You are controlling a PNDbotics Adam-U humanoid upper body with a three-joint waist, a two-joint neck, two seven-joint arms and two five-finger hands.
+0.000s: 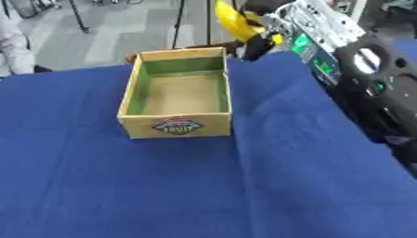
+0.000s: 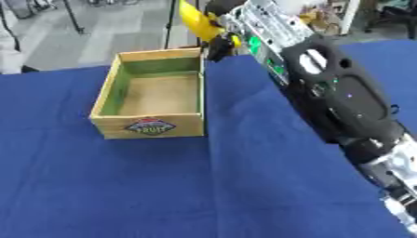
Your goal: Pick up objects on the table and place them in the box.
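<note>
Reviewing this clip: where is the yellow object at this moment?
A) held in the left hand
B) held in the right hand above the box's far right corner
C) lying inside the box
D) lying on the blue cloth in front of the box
B: the right hand is curled around the yellow object above the far right corner of the wooden box, whose inside shows nothing.

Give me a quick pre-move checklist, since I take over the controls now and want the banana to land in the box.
1. Banana held by the right hand: ok, fingers curl round it.
2. Banana clear of the table: ok, lifted above the far edge.
3. Banana over the box opening: not ok, it hangs beyond the far right corner.
4. Box upright and open: ok, the inside looks bare.
5. Path from hand to box free: ok, only blue cloth between them.
6. Left hand out of the way: cannot tell, it shows in neither view.
</note>
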